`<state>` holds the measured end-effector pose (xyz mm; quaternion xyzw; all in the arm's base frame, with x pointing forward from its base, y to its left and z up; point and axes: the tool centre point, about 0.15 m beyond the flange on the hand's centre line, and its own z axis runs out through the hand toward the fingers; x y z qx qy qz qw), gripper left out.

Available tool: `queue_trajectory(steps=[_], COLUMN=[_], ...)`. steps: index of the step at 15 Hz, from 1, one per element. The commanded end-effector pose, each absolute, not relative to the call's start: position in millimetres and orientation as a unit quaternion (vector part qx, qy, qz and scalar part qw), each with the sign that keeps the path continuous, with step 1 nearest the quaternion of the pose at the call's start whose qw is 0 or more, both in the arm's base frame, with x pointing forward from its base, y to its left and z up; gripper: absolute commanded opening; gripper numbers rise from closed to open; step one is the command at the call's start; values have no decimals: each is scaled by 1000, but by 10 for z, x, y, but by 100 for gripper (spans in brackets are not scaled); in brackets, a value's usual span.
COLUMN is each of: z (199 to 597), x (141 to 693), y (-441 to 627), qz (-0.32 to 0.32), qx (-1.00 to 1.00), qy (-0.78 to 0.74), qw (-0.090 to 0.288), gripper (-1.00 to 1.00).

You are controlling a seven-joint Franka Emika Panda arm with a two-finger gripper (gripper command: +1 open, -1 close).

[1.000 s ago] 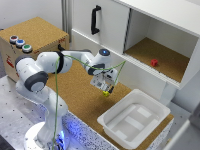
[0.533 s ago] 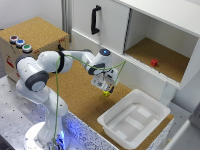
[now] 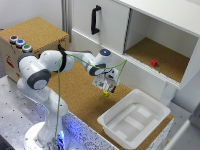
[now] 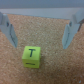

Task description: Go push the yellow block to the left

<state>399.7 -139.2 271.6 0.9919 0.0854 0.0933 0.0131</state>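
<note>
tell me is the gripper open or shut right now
Open: in the wrist view the gripper fingers stand wide apart, and the yellow block sits ungrasped on the cork.

We see very little change across the exterior views. The arm's gripper (image 3: 106, 86) sits at most a touch lower than a second ago, its fingers (image 3: 110, 88) now close above the cork counter (image 3: 80, 97). The yellow block (image 3: 105, 93) shows a little more clearly at the fingertips than before, on the side toward the white bin (image 3: 134, 120).
</note>
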Motion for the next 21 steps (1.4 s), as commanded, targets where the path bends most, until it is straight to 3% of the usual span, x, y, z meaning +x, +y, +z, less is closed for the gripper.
queue_trajectory(steps=[1,11,21], z=[2511,2249,2132], x=[4372,4276,4098], y=[-1699,-1777,-1207], qz=[45,3,-18], qx=[997,998,998], qy=[66,60,62], qw=[23,36,-2], gripper=[-100,-100,-100])
